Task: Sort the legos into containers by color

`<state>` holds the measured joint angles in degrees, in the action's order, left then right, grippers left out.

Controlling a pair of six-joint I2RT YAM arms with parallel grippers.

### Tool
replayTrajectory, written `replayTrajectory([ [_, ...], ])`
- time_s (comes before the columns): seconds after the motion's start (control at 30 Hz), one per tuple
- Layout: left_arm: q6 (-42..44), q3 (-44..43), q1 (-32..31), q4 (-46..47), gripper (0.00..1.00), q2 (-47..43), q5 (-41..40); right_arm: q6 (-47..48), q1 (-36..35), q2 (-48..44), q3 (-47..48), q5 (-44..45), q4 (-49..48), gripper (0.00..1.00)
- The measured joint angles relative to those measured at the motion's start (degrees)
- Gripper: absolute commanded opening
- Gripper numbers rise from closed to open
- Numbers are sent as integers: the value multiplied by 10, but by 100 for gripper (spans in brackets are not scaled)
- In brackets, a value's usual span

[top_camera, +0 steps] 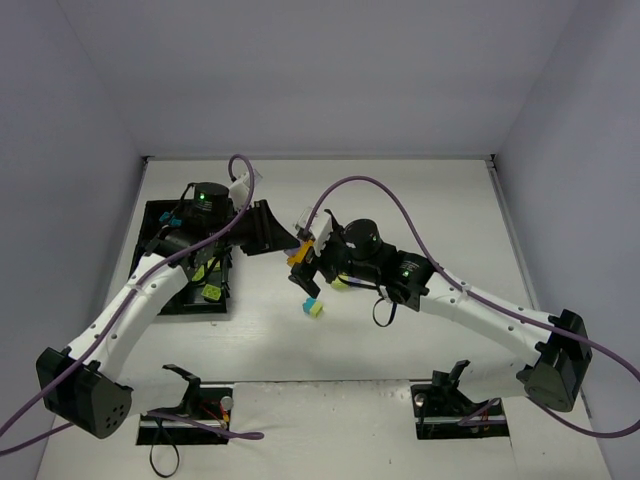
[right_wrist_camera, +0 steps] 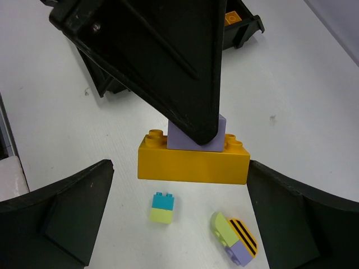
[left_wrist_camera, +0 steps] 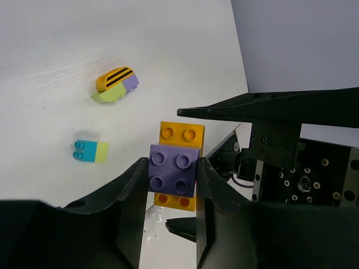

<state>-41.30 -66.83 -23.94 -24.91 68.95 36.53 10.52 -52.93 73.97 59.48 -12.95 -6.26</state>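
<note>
The left hand (left_wrist_camera: 171, 193) is clamping the purple brick (left_wrist_camera: 174, 170), stuck atop a long orange brick (left_wrist_camera: 181, 133), and holding both in the air over the middle of the surface (left_wrist_camera: 50, 45), while the right hand (right_wrist_camera: 178, 175) is hanging wide open, one finger off each end of the orange brick, touching nothing. To split them well, it should be closing squarely on those ends, then peeling downward. Room is lying open below, though a teal-and-lime pair (left_wrist_camera: 90, 151) and a striped piece (left_wrist_camera: 116, 85) are resting underneath, and the tray (top_camera: 160, 215) is sitting off to the left.
</note>
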Motion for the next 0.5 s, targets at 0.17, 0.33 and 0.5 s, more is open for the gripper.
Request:
replayTrajectory([
  [0.17,-3,0,-1,4,0,3,-1,-2,0,4,0,5,0,91],
  [0.33,-5,0,-1,4,0,3,-2,-6,0,12,0,14,-5,85],
  [0.5,-9,0,-2,4,0,3,-4,-10,0,14,0,25,-11,80],
])
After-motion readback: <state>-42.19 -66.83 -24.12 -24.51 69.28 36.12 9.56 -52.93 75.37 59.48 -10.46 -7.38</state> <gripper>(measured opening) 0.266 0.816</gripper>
